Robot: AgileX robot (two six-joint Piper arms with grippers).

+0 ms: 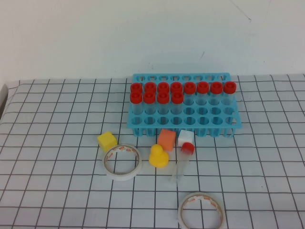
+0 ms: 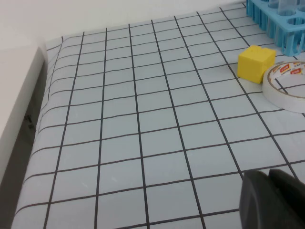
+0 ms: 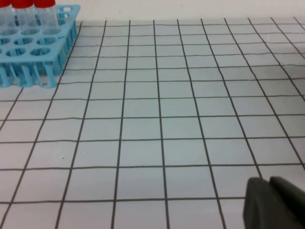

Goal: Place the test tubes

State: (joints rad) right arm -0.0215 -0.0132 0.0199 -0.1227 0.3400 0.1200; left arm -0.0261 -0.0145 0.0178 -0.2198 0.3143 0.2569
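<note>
- Left gripper point(image 2: 274, 200) closed, empty; I see yellow cube point(image 2: 256, 63) well ahead of it.
- Right gripper point(image 3: 274, 202) closed, empty; rack point(image 3: 33, 52) well ahead.
- Loose test tube point(image 1: 181, 164) lies flat before rack, in neither gripper.

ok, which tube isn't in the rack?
The tube lying flat on the cloth, red cap beside the white cube; the others stand upright in the blue rack. Left gripper and right gripper hover shut over the cloth, clear of it.
</note>
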